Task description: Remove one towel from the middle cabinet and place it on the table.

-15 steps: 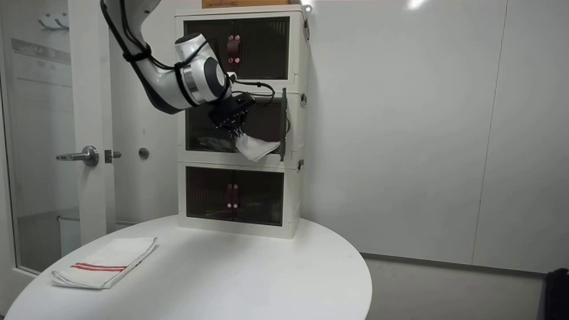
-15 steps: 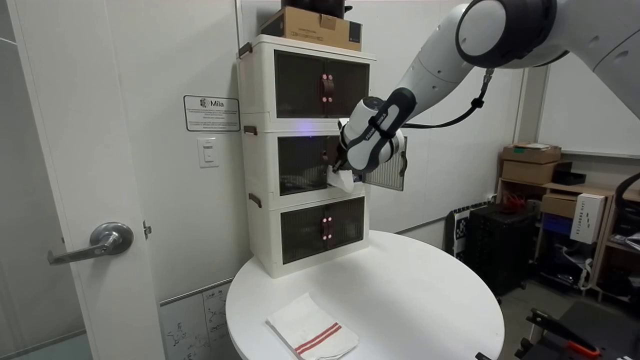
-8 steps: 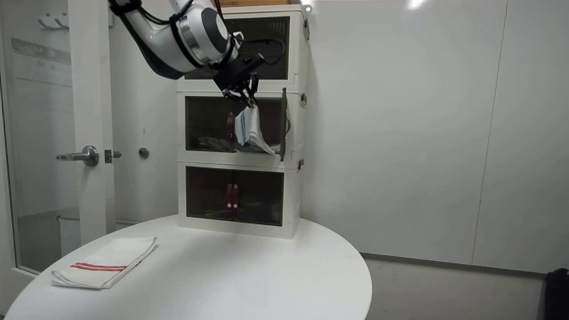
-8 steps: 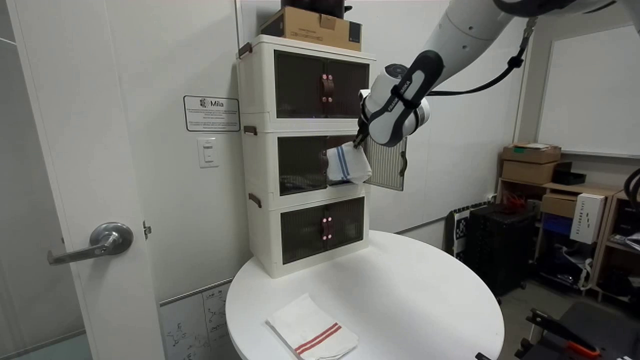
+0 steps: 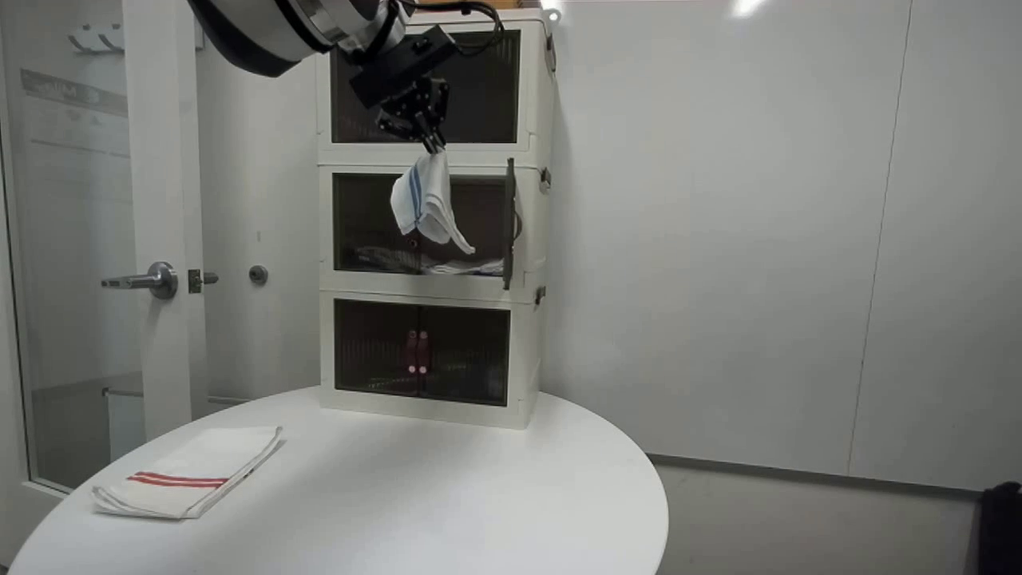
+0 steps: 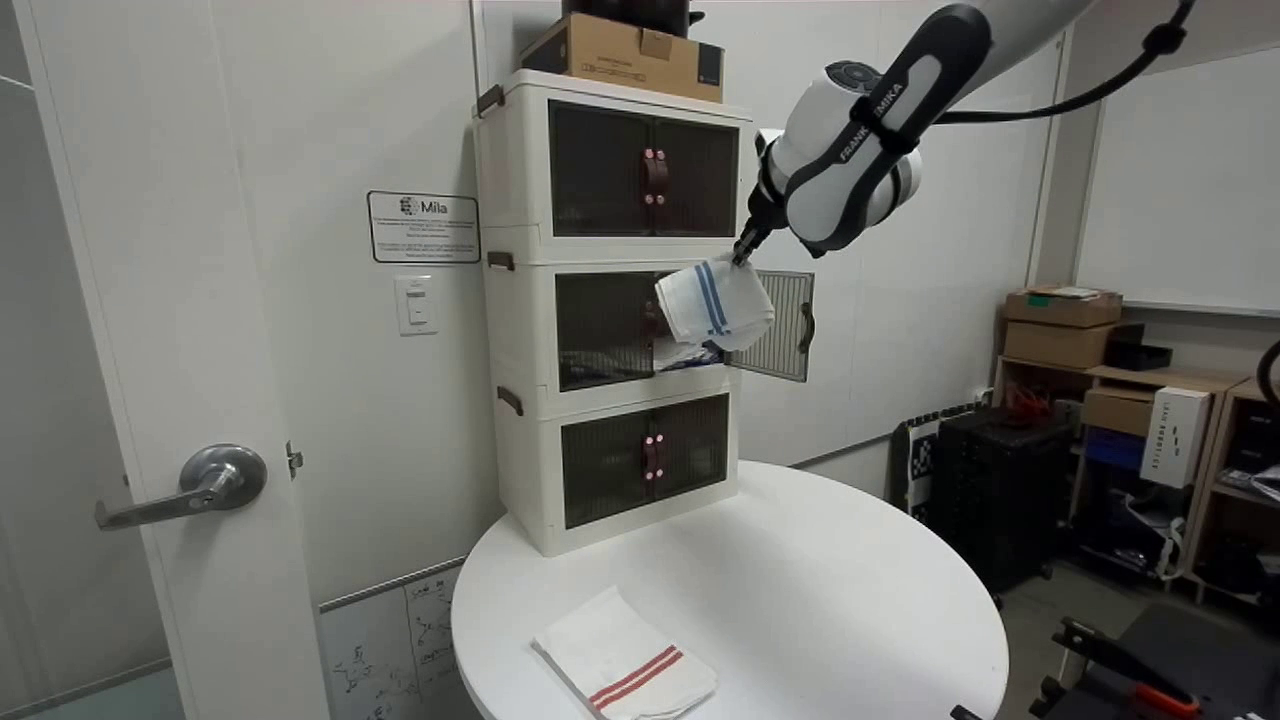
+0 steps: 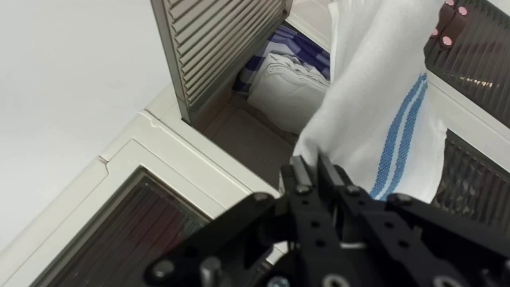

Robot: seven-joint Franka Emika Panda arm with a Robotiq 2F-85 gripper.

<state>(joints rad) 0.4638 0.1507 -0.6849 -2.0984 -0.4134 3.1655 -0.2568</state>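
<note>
My gripper is shut on a white towel with blue stripes. In both exterior views the towel hangs folded from the fingertips, in front of the middle cabinet and above the table. In the wrist view a fold of the towel is pinched between the fingers. The middle cabinet's one door stands open. Inside it lie a folded white cloth and a blue checked cloth. The hanging towel hides part of the opening.
A folded white towel with red stripes lies on the table's near-left part; it also shows in an exterior view. The open door sticks out beside the gripper. The lower cabinet and upper cabinet are closed. A cardboard box sits on top.
My gripper has risen and drawn back from the middle cabinet, pulling the blue-striped towel out of the opening. The towel now hangs clear of the shelf. The red-striped towel and the door have not moved.
</note>
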